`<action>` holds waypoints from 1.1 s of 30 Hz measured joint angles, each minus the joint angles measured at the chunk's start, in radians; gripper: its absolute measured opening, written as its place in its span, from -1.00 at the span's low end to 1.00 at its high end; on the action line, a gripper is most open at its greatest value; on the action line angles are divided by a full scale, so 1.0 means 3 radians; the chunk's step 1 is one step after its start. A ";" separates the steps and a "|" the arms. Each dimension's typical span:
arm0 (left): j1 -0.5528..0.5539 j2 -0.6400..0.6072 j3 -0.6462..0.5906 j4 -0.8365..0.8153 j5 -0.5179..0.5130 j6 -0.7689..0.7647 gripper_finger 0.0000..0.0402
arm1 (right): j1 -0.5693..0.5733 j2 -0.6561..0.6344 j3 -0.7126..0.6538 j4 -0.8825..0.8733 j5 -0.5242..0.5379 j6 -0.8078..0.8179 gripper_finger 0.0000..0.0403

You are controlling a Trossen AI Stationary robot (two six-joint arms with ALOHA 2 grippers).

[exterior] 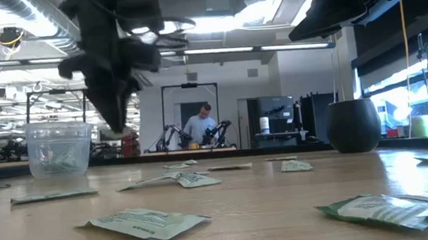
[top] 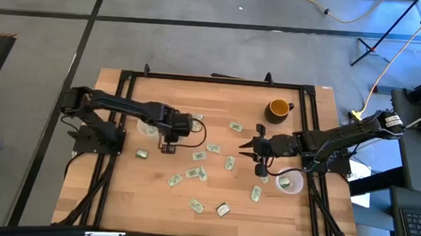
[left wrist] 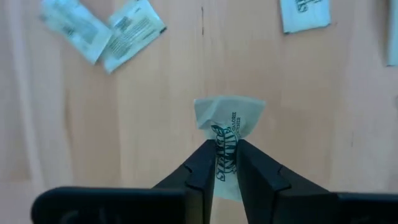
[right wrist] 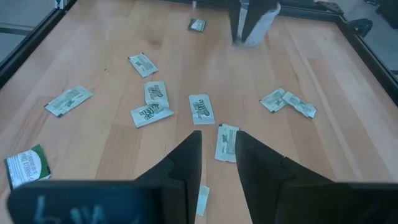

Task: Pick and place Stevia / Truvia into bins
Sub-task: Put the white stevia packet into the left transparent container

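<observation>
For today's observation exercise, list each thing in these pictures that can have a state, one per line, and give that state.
Left gripper: shut on a crumpled pale green-and-white paper packet, held above the wooden table.
Right gripper: open, empty, above loose packets.
Clear plastic cup by the left arm: upright, holds some packets.
Clear plastic cup by the right arm: upright, packet inside.
Black mug with a yellow-orange inside: upright.
Loose packets: lying flat on the table.
</observation>
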 joint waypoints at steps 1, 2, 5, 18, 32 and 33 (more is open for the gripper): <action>0.0000 -0.0076 0.0013 -0.0047 0.0000 -0.0036 -0.72 | -0.0001 0.0001 0.0000 0.0000 0.0000 -0.0001 -0.50; 0.0000 -0.0163 0.0023 -0.0098 0.0000 -0.0079 -0.72 | 0.0000 0.0000 0.0000 0.0000 0.0000 -0.0001 -0.50; 0.0000 -0.0407 0.0023 -0.0358 -0.0103 -0.0252 -0.71 | -0.0001 0.0000 0.0000 0.0000 0.0000 -0.0001 -0.50; 0.0001 -0.1104 0.0023 -0.1397 -0.0791 -0.1489 -0.71 | 0.0000 0.0001 0.0000 0.0002 0.0000 -0.0001 -0.50; 0.0050 -0.0624 0.0023 -0.1343 -0.0798 -0.1555 -0.64 | -0.0001 0.0000 0.0000 0.0004 0.0000 0.0009 -0.50; 0.0074 -0.0583 0.0023 -0.1345 -0.0781 -0.1555 -0.64 | 0.0000 0.0000 0.0000 0.0004 0.0000 0.0009 -0.50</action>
